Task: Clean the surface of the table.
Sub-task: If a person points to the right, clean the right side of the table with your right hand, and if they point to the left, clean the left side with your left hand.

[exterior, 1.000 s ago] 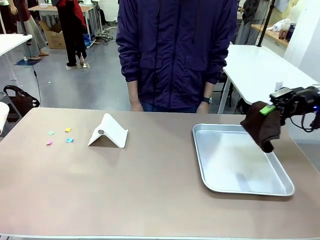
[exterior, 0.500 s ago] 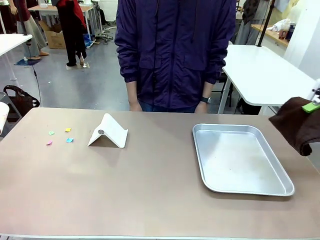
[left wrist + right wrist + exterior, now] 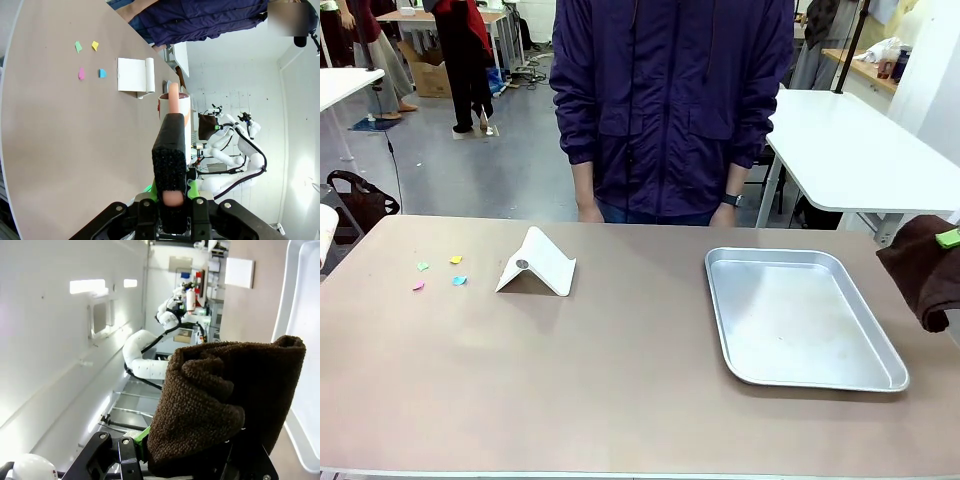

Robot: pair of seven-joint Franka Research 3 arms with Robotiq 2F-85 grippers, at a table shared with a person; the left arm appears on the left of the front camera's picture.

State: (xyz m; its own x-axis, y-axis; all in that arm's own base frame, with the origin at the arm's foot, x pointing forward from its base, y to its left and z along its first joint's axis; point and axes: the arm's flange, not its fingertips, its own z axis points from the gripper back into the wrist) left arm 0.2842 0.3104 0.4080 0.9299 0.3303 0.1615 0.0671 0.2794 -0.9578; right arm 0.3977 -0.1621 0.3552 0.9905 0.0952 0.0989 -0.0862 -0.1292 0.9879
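While our right gripper (image 3: 948, 240) clamped the brown cloth (image 3: 923, 272) just right of the tray (image 3: 790, 320) and our left gripper (image 3: 172, 212) pinched a white container, the table (image 3: 620, 380) beneath the tray carried coloured scraps (image 3: 440, 272) far left of it. We judged that a low sweep might snag the tray's rim.

- Front view: fixed at the near edge of the table (image 3: 620, 390), facing across to the person (image 3: 670, 100) opposite.
- Left wrist view: rolled sideways, close behind the left pincer (image 3: 171, 192), looking along the tabletop.
- Right wrist view: rolled likewise, beside the tray (image 3: 302, 300).
- All three share the white folded card (image 3: 540, 262).
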